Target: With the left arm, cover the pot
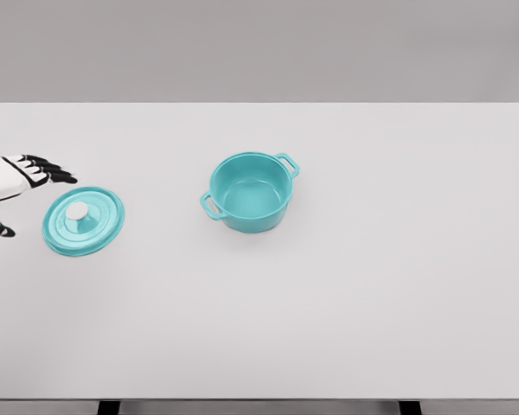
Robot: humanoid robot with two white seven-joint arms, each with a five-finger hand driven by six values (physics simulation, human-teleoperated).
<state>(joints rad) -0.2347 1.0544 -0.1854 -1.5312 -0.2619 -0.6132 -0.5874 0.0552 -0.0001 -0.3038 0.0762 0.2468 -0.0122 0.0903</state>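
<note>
The uncovered teal pot [251,192] stood empty mid-tabletop [372,285], its teal lid [83,221] lying flat well apart to the left, just beside the left robot hand [22,177], fingers spread, holding nothing.

Teal pot [250,193] uncovered mid-table [372,285], matching lid [83,220] lying well left, left hand [22,177] open just beside lid.
</note>
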